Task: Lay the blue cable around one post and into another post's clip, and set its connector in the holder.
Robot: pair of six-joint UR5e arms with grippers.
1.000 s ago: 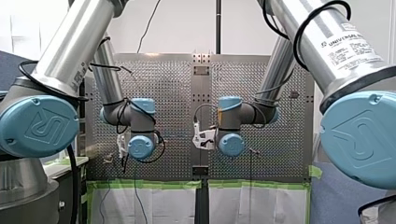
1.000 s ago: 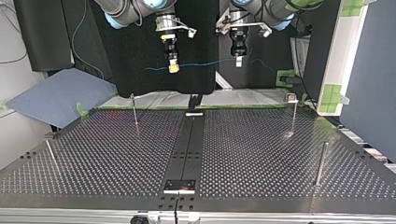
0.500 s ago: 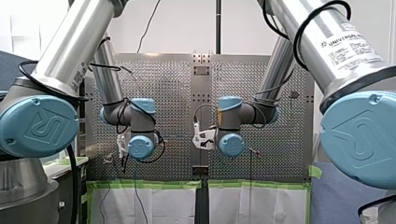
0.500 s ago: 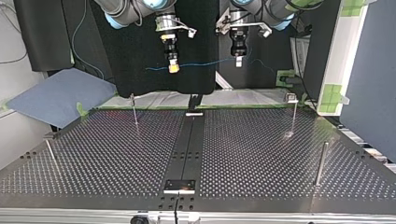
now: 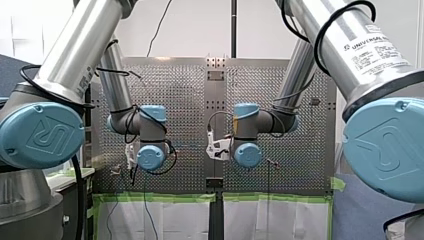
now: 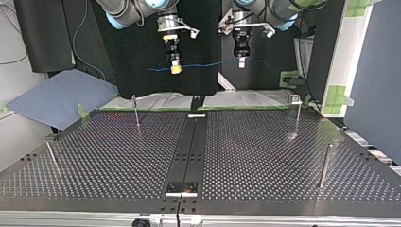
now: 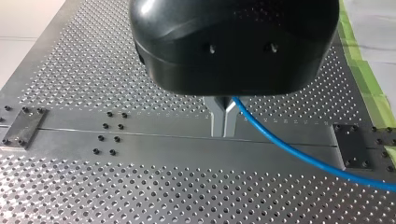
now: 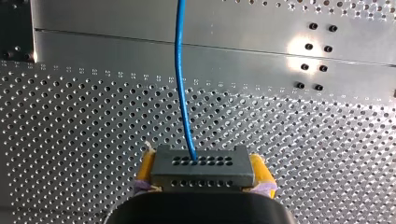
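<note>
Both grippers hang high above the perforated table (image 6: 265, 156). In the right wrist view my right gripper (image 8: 201, 164) is shut, its yellow pads (image 8: 145, 168) clamping a dark grey connector (image 8: 201, 175). The blue cable (image 8: 182, 84) leaves the connector's face and runs ahead over the plate. In the left wrist view my left gripper (image 7: 223, 122) is shut on the blue cable (image 7: 299, 151), which trails off to one side. In the top view the cable (image 6: 208, 64) spans almost level between my right gripper (image 6: 175, 69) and my left gripper (image 6: 241, 63).
Thin posts stand on the table in the top view: one at far left (image 6: 135, 111), one at far right (image 6: 297, 116), a thicker one at near right (image 6: 325, 165), one at near left (image 6: 51, 153). A small plate (image 6: 181, 187) sits on the black centre rail (image 6: 191, 146).
</note>
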